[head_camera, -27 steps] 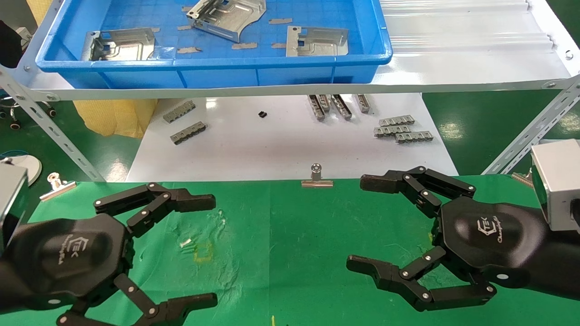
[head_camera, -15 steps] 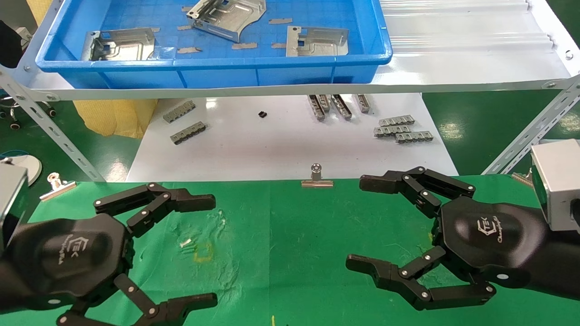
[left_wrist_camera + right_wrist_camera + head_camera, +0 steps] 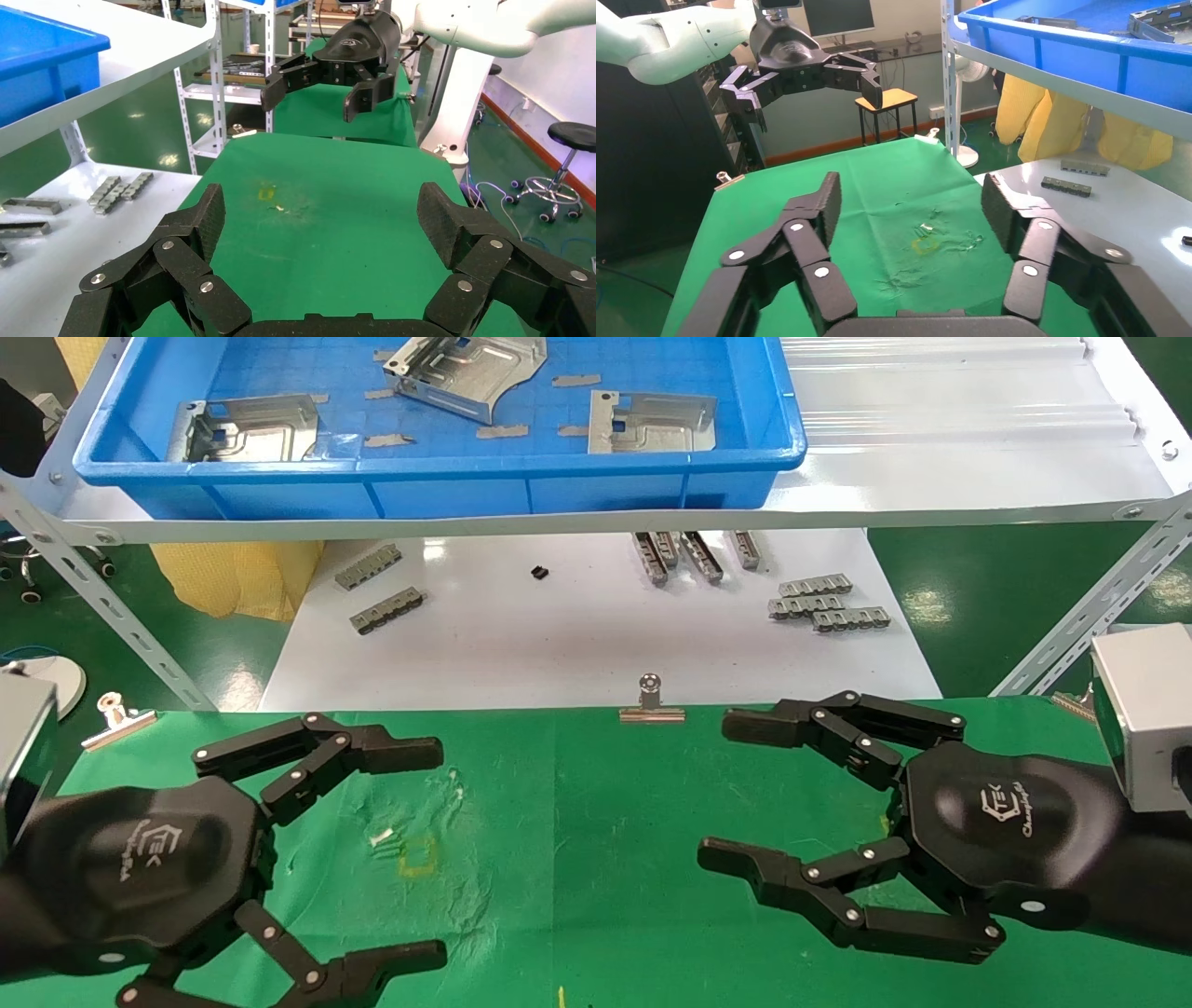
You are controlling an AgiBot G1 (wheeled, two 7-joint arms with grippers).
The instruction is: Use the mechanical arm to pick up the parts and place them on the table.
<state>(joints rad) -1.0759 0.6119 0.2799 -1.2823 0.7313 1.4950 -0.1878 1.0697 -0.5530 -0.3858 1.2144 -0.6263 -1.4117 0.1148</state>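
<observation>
Three silver sheet-metal parts lie in the blue tray (image 3: 577, 491) on the upper shelf: one at the left (image 3: 247, 428), one at the back middle (image 3: 466, 370), one at the right (image 3: 652, 423). The green-cloth table (image 3: 596, 822) lies below and in front. My left gripper (image 3: 424, 854) is open and empty over the cloth's left side; it also shows in its wrist view (image 3: 320, 217). My right gripper (image 3: 736, 794) is open and empty over the cloth's right side, as its wrist view (image 3: 909, 203) shows too. Both are in front of the tray, at about its height.
Small grey ribbed bars (image 3: 824, 603) lie on the white tabletop (image 3: 559, 635) under the shelf. Binder clips (image 3: 651, 700) hold the cloth's far edge. Grey tape strips (image 3: 503, 430) lie in the tray. A slanted shelf strut (image 3: 1090, 607) stands at the right.
My right gripper has shifted slightly left and its fingers have drawn a little closer together while staying open. The left gripper and the parts have not moved.
</observation>
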